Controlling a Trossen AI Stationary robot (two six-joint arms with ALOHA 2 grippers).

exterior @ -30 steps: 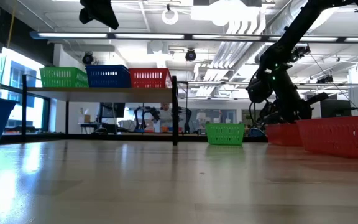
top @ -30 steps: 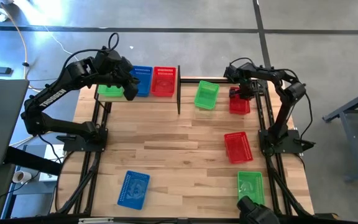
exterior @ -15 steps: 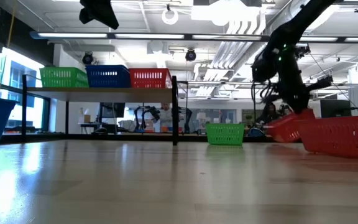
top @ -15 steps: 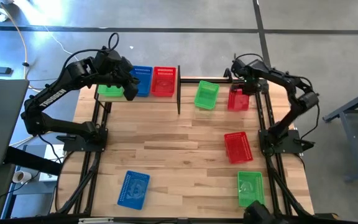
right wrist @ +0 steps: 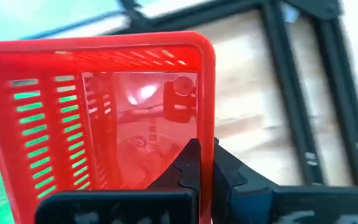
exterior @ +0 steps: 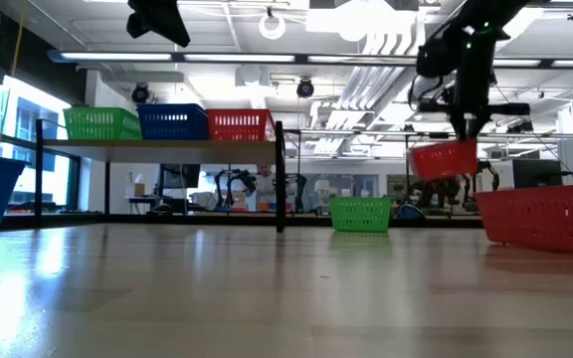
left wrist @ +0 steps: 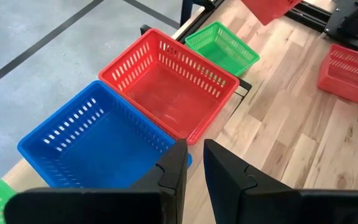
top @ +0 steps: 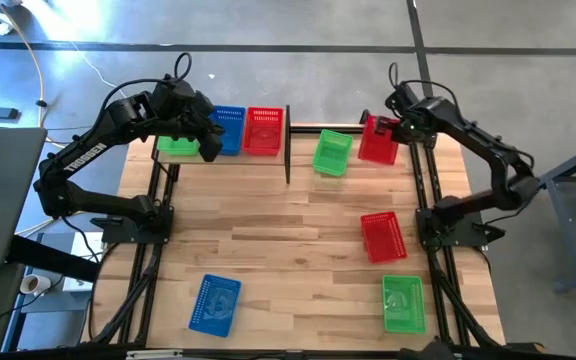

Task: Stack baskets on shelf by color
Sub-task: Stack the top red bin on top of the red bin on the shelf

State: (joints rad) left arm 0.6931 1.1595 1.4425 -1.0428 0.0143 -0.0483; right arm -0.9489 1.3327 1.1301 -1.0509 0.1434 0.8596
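High view: the right gripper point(top: 392, 127) is clamped on the rim of a red basket point(top: 378, 139), holding it tilted at about one o'clock from the table's point(top: 268, 240) centre, just beside a green basket point(top: 332, 152) that sits near twelve o'clock. The low view shows that red basket point(exterior: 444, 159) hanging clear above the tabletop. The right wrist view shows the two fingers point(right wrist: 190, 163) pinched on the basket's wall.

The shelf point(top: 286, 140) stands at about eleven o'clock, carrying one green basket point(top: 176, 146), one blue basket point(top: 230, 128) and one red basket point(top: 264, 129) side by side. The left gripper point(top: 208, 148) hovers over the shelf beside the blue one, its fingers point(left wrist: 176, 168) nearly together with only a narrow gap and nothing between them.

On the table, another red basket point(top: 382, 236) lies at three o'clock, a green one point(top: 403, 303) at five o'clock and a blue one point(top: 214, 303) at seven o'clock.
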